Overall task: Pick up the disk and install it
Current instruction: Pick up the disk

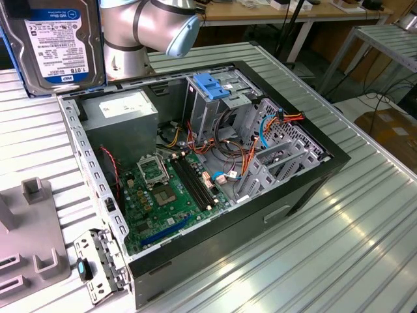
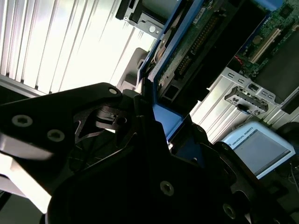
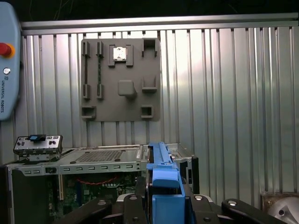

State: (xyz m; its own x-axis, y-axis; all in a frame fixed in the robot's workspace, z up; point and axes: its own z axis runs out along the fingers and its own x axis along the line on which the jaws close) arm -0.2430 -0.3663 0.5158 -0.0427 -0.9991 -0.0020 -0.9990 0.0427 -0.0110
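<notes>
Blue-railed disk (image 1: pixel 58 42) stands upright, long axis vertical, clamped in the tool (image 3: pixel 164 207).

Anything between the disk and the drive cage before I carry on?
Nothing visible does. The gripper holds the disk raised clear of the case; the drive cage with its blue latch is uncovered, and the cables lie beside it, not over it.

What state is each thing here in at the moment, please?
gripper: shut on the disk.
disk: held aloft by its blue carrier, not installed.
computer case: lying on its side, open, internals exposed.
grey fixture plate: flat on the table, one small square part in a recess.
</notes>
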